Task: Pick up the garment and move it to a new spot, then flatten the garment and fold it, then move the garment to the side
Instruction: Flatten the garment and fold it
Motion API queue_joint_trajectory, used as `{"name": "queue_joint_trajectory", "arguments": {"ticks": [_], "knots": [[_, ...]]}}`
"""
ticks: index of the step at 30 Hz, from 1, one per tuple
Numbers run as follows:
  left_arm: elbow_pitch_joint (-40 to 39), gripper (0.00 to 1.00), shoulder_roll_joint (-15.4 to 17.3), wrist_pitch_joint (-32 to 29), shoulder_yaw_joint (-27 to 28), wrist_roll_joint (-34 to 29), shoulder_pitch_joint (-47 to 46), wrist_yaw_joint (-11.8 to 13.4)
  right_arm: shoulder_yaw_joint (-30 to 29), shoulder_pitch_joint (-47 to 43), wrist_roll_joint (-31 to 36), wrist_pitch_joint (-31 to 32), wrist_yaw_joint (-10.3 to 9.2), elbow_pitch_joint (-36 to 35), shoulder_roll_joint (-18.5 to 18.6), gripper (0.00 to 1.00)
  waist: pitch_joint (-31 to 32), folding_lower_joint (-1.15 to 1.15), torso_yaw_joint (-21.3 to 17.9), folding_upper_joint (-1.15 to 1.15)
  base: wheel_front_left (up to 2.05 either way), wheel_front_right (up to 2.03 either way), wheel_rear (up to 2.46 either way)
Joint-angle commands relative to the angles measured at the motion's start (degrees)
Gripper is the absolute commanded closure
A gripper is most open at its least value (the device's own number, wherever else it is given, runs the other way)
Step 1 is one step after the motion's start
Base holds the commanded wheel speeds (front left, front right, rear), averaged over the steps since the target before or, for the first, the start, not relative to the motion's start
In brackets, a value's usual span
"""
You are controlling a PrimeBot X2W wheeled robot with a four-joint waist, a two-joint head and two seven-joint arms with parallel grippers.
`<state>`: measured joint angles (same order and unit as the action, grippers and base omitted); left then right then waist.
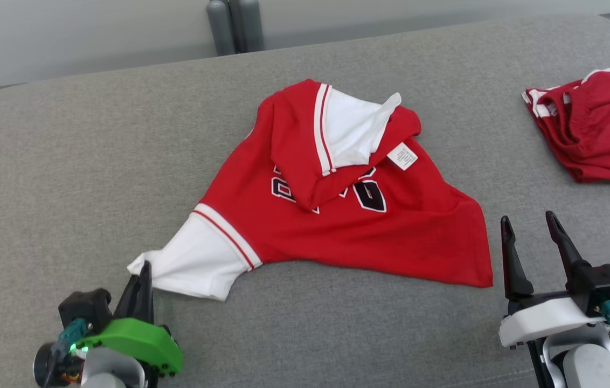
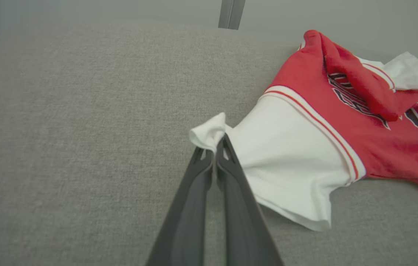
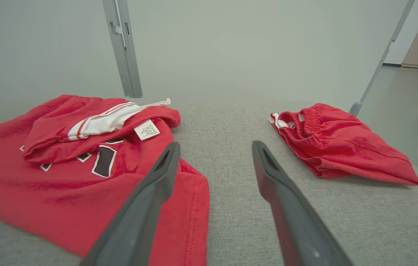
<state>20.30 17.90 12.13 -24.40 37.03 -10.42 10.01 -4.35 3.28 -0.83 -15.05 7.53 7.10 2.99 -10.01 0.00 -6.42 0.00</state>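
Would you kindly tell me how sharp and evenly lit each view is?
Head view: soft, even light, no glare, the jersey sharp. Left wrist view: the left gripper blurs toward the lens, the cushion is hazy at the left. Right wrist view: wide-angle slant in the post, the right gripper soft near the bottom edge.

Quick count from my end: two red garments total, one jersey (image 1: 369, 231) and one pair of shorts (image 1: 601, 140). The jersey has two white sleeves (image 1: 197, 264) and one white label (image 1: 402, 157). There's one grey padded surface (image 1: 68, 178) under the lot. Then my own two, left hand (image 1: 145, 269) and right hand (image 1: 528, 217), with two dark fingers (image 1: 511, 264) each.
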Motion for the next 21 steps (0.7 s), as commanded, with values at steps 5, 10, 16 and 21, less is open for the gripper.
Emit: {"name": "queue_joint_trajectory", "arguments": {"ticks": [5, 10, 16, 21], "knots": [[-6.5, 1.00, 0.7, -1.2, 1.6, 2.3, 8.4, 4.2, -1.8, -2.8, 0.3, -0.2, -0.08, 0.3, 0.6, 0.00, 2.5, 0.00, 3.0, 0.00, 0.00, 0.00, 0.00], [-9.5, 1.00, 0.6, -1.8, 2.3, 3.7, 13.7, 6.8, -3.4, -4.8, 0.4, -0.2, -0.08, 0.6, 1.0, 0.00, 2.9, 0.00, 3.4, 0.00, 0.00, 0.00, 0.00], [-10.2, 1.00, -0.8, -2.6, 1.7, 4.7, 17.1, 8.2, -6.6, -5.6, 0.5, -0.2, -0.08, -0.8, 0.9, 0.00, 3.5, 0.00, 2.7, 0.00, 0.00, 0.00, 0.00], [-9.1, 0.56, -1.7, -0.8, 2.4, 5.3, 17.2, 7.9, -5.8, -4.0, 0.8, -0.2, -0.08, -1.9, 0.7, 0.00, 4.2, 0.00, 2.3, 0.00, 0.00, 0.00, 0.00]]}}
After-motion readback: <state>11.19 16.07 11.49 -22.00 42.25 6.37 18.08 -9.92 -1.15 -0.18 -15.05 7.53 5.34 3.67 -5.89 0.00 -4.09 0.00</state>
